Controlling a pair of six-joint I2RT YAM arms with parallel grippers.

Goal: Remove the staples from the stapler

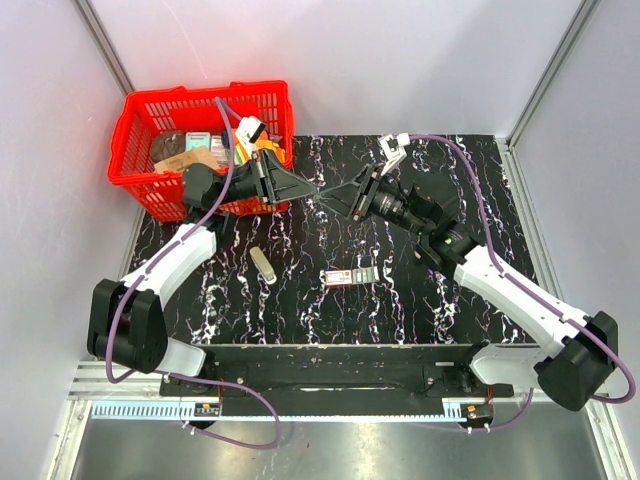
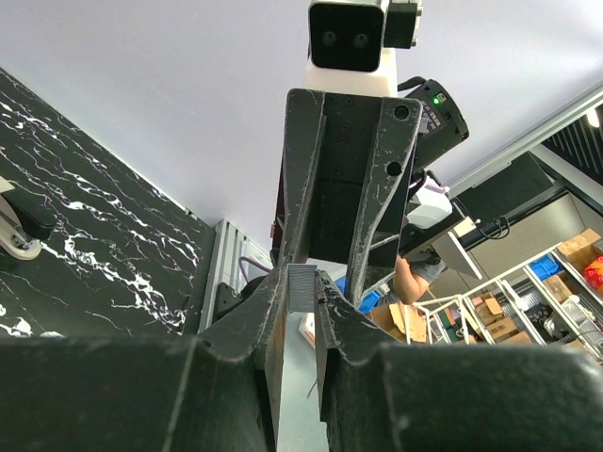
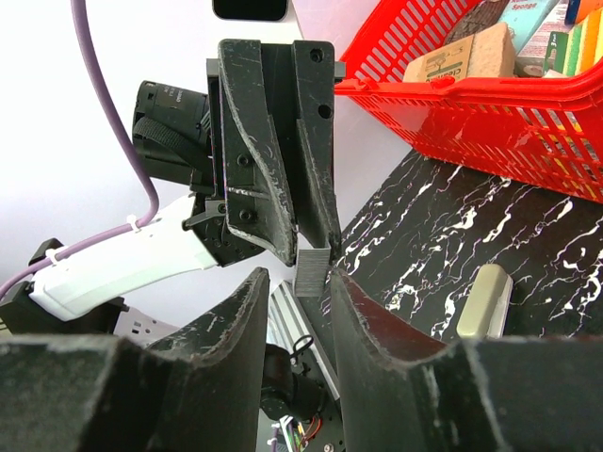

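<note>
1. Left gripper [image 3: 309,250]: jaws closed on a short grey strip of staples [image 3: 312,273], held in the air by its upper end. The ribbed lower end sticks out past the fingertips.
2. Right gripper [image 3: 299,279]: tip to tip with the left gripper, its jaws partly apart with one finger on each side of the strip's free end. A gap shows on one side of the strip. Whether the other finger touches it cannot be told.
3. Stapler [image 1: 350,276]: a red, white and grey-green, elongated item lying flat on the table [image 1: 420,310]. It is below the meeting claws, toward the arm bases and slightly to the right gripper's side, well apart from both claws.
4. Beige oblong object [image 1: 263,265]: lying flat on the table, below the claws on the left gripper's side and apart from the stapler.
5. Red basket [image 1: 200,92]: behind the left gripper at the table's far left corner, holding assorted packages.
</note>
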